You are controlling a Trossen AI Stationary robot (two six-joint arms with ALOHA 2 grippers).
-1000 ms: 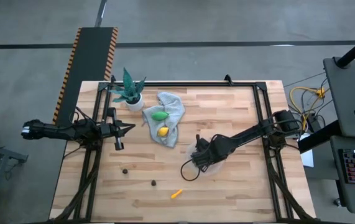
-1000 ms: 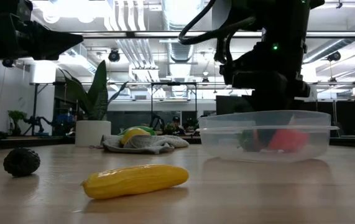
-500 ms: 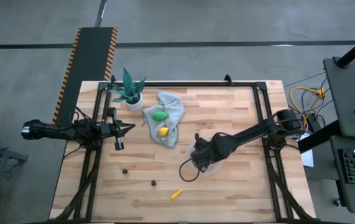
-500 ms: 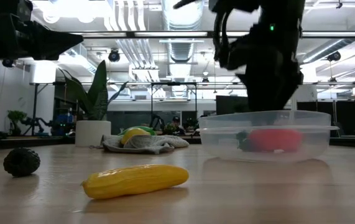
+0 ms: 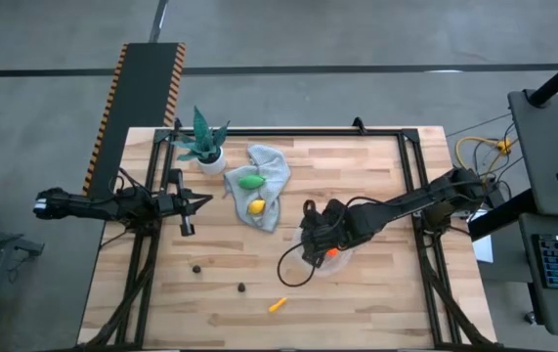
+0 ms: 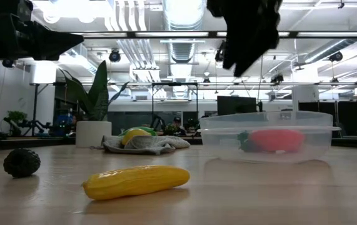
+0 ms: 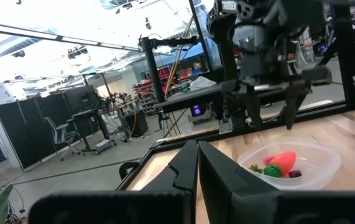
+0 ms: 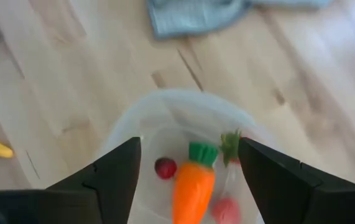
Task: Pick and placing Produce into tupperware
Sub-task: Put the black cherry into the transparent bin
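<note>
- The right gripper (image 8: 189, 180) hangs above the tupperware (image 5: 329, 262), jaws spread and holding nothing; the orange carrot (image 8: 194, 180) lies inside the bowl beside a small red berry (image 8: 164, 167).
- The left gripper (image 7: 197, 171) waits above the table's left side, its fingers pressed together and empty.
- Outside the container: a yellow lemon (image 5: 256, 206) and a green piece (image 5: 250, 182) rest on the grey cloth (image 5: 271, 168), a yellow-orange sliver (image 5: 277, 304) lies near the front edge, and two dark berries (image 5: 197, 267) sit on the bare wood to its left.
- These toy pieces look light, stiff and smooth, so they could squirt out of a hard pinch. The lemon is best taken across its short middle; the cloth beneath it is soft and may catch a finger.
- The sliver lies low and narrow; a grip across its width near the centre seems safest.
- Compared with a second ago, the right gripper has lifted clear of the bowl, and the carrot now sits released inside.
</note>
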